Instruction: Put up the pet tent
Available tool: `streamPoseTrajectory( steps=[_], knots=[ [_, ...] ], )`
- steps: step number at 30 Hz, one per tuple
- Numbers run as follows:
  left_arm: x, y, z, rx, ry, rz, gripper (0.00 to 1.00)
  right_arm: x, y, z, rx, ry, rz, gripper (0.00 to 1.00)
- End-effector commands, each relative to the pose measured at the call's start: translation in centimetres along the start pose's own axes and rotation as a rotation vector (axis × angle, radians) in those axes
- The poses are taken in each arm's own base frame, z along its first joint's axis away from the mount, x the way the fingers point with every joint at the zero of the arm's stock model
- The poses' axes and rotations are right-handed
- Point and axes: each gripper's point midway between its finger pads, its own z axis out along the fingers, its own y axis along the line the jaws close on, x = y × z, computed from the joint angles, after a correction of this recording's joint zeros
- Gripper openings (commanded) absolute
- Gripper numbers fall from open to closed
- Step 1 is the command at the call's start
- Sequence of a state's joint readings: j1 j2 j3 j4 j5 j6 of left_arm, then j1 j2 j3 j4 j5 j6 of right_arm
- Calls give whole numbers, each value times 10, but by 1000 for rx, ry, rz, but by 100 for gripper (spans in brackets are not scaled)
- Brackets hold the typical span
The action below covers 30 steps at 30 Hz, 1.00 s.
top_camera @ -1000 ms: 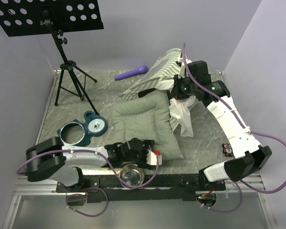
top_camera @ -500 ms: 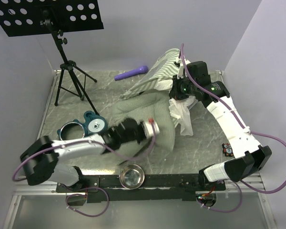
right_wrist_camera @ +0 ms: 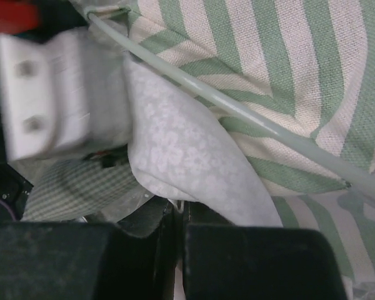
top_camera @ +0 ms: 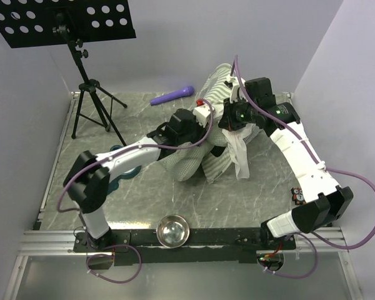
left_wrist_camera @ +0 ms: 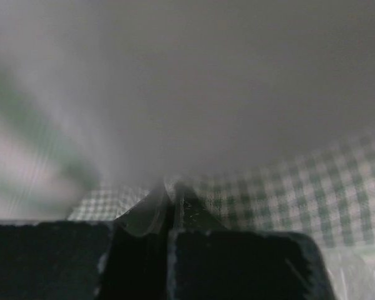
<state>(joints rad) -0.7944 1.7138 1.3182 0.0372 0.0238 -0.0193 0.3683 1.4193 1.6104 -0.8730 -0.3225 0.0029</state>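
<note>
- From above, the tent (top_camera: 214,84) stands on its poles at the far side of the table (top_camera: 262,187), over to the right.
- The cushion (top_camera: 190,159) is bunched up right against the tent's near edge, under the left arm.
- The left gripper (top_camera: 207,114) reaches in at the tent's edge. The right gripper (top_camera: 229,130) is just beside it, with the mesh panel (top_camera: 239,156) hanging down from it.
- A steel bowl (top_camera: 172,230) sits well apart, at the near edge.
- At the left wrist, the fingers (left_wrist_camera: 151,209) are pressed together with checked cushion (left_wrist_camera: 300,187) bunched right at their tips. It looks like a fold of the cushion is pinched there. Everything above is blur.
- At the right wrist, the fingers (right_wrist_camera: 147,225) are clamped on the mesh panel (right_wrist_camera: 181,162), which runs down between them.
- A thin pole (right_wrist_camera: 237,112) lies slanting across the striped cloth (right_wrist_camera: 287,69), and the left gripper crowds in at the upper left.
- By my reading, the step in hand is getting the cushion into the tent while the right arm holds the mesh aside.
- Next, the left arm needs to push the cushion in under the held mesh and let go. The right arm needs to hold the mesh clear without dragging the tent. The tent has already been raised on its poles.
</note>
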Motion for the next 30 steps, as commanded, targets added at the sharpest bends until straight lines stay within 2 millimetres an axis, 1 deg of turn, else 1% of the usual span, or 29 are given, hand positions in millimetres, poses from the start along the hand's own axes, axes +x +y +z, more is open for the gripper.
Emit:
streamPoseTrajectory(
  steps=[1, 4, 5, 6, 7, 8, 9, 10, 11, 12, 13, 14, 15, 16, 17, 19, 21, 23, 24, 26, 28, 30],
  knots=[
    [-8, 34, 22, -132, -45, -110, 1, 23, 39, -11, -181, 130, 98, 0],
    [-1, 34, 36, -130, -43, -134, 1, 21, 41, -12, -204, 135, 153, 0],
    [0, 27, 37, -85, -52, -133, 1, 20, 38, -11, -199, 135, 166, 0],
    [-7, 21, 36, -44, -102, -111, 1, 18, 36, -10, -199, 133, 180, 0],
    [-11, 10, 30, 16, -152, -96, 1, 17, 32, -8, -193, 139, 204, 0],
    [-20, -5, 23, 98, -209, -68, 7, 17, 26, -5, -183, 142, 225, 0],
    [-24, -19, 14, 165, -233, -34, 21, 15, 20, -3, -172, 142, 241, 0],
    [-29, -34, 4, 230, -242, 2, 40, 15, 13, -1, -152, 144, 248, 0],
    [-30, -44, -6, 287, -238, 21, 55, 15, 7, 1, -130, 144, 245, 0],
    [-32, -56, -22, 356, -242, 51, 64, 15, 1, 1, -109, 142, 240, 0],
    [-29, -61, -35, 391, -239, 102, 80, 15, -4, 3, -90, 143, 234, 0],
    [-33, -63, -50, 408, -243, 118, 85, 16, -8, 4, -70, 145, 229, 0],
    [-38, -60, -68, 403, -243, 137, 88, 17, -11, 5, -58, 149, 226, 0],
    [-30, -56, -79, 395, -195, 127, 90, 18, -13, 6, -46, 149, 222, 0],
    [-33, -49, -92, 384, -195, 113, 91, 18, -16, 8, -37, 148, 222, 0],
    [-34, -30, -118, 334, -187, 48, 93, 19, -17, 10, -34, 147, 220, 0],
    [-26, -14, -138, 282, -156, -47, 96, 18, -19, 11, -26, 141, 224, 0],
    [-5, 6, -153, 188, -70, -145, 96, 18, -21, 12, -12, 143, 231, 0],
    [9, 20, -157, 117, -25, -205, 96, 18, -22, 12, -6, 142, 236, 0],
    [39, 42, -164, 10, 45, -291, 96, 18, -22, 12, -3, 138, 241, 0],
    [72, 55, -163, -69, 109, -351, 98, 20, -22, 12, 0, 137, 249, 0],
    [98, 65, -157, -121, 159, -402, 97, 19, -22, 12, 5, 126, 254, 0]
  ],
)
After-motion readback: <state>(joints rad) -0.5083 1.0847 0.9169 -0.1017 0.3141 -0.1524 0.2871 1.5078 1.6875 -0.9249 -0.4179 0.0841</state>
